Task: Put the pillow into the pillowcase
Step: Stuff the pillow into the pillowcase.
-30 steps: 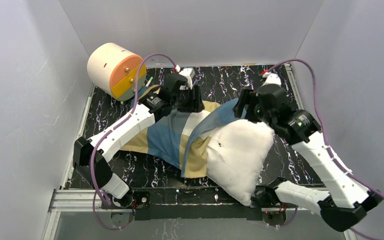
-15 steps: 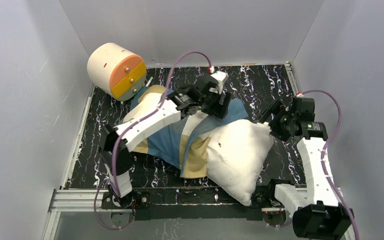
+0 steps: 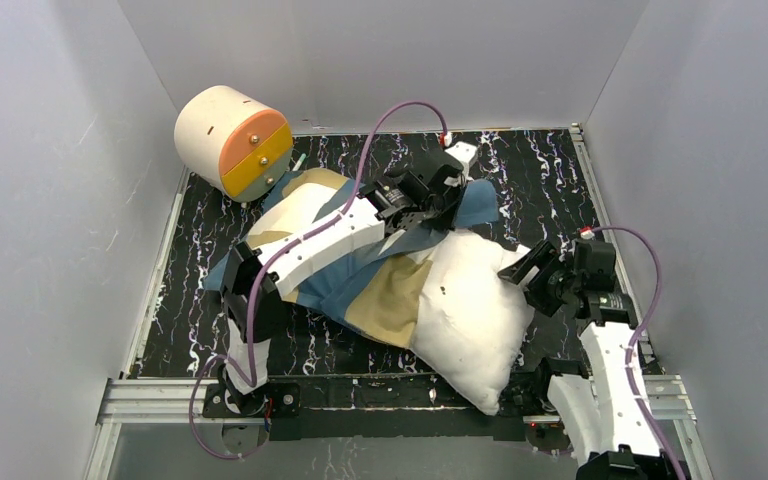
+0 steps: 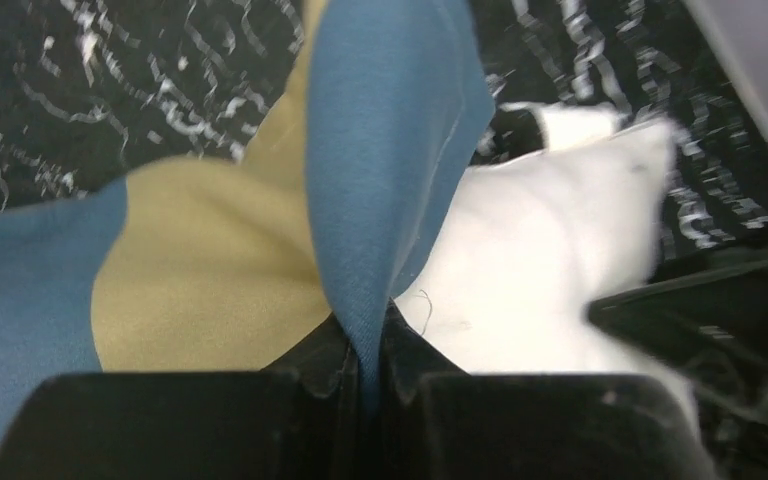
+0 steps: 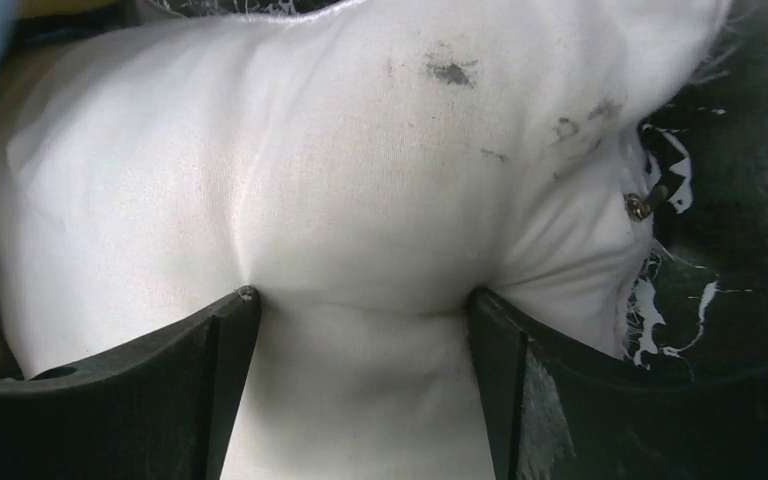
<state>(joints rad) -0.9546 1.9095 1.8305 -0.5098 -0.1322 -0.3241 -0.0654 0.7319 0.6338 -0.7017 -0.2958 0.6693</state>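
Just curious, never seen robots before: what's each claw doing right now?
Left gripper: closed, pinching the pillowcase.
Right gripper: jaws wide, starting to close on the pillow.

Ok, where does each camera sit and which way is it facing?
Top external: above and behind the arms, looking down on the table; both arms, pillow, pillowcase show.
Left wrist: on that arm, looking along the left gripper, shut on a blue pillowcase fold.
Right wrist: looking past the right gripper, closing on the pillow.
Shared: all three show the pillow.
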